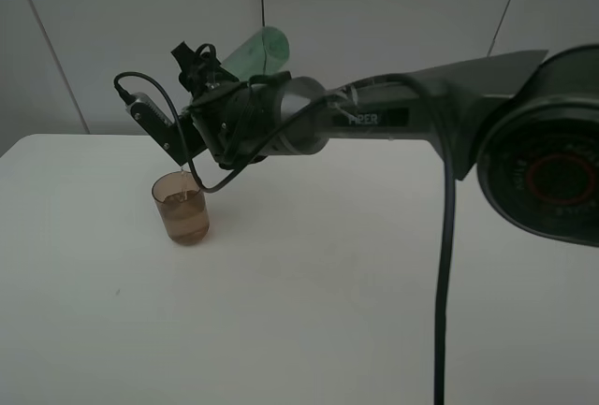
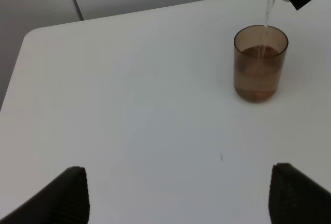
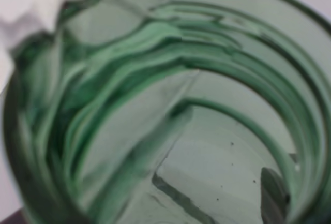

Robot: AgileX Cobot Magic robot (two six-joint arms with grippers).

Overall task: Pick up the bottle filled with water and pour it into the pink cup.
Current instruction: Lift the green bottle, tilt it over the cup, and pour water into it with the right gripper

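- Right gripper (image 1: 227,92) grips the tilted translucent green plastic bottle (image 1: 265,50), upper left; drift could drop its stream (image 2: 267,12) outside the small brownish-pink plastic cup (image 2: 258,74);
- left gripper (image 2: 178,185) spread wide, empty.

One green bottle (image 1: 260,52), one pink cup (image 1: 182,209), one water stream (image 2: 267,12), one white table (image 1: 374,311) — two grippers, left gripper (image 2: 181,193), right gripper (image 1: 217,96).

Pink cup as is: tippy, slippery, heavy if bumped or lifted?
The pink cup looks over half full, so it is probably bottom-heavy and hard to tip, though a shove may slosh it. Smooth, handleless, tapered wall: likely slippery in a claw. Translucent plastic: probably flexes if squeezed.
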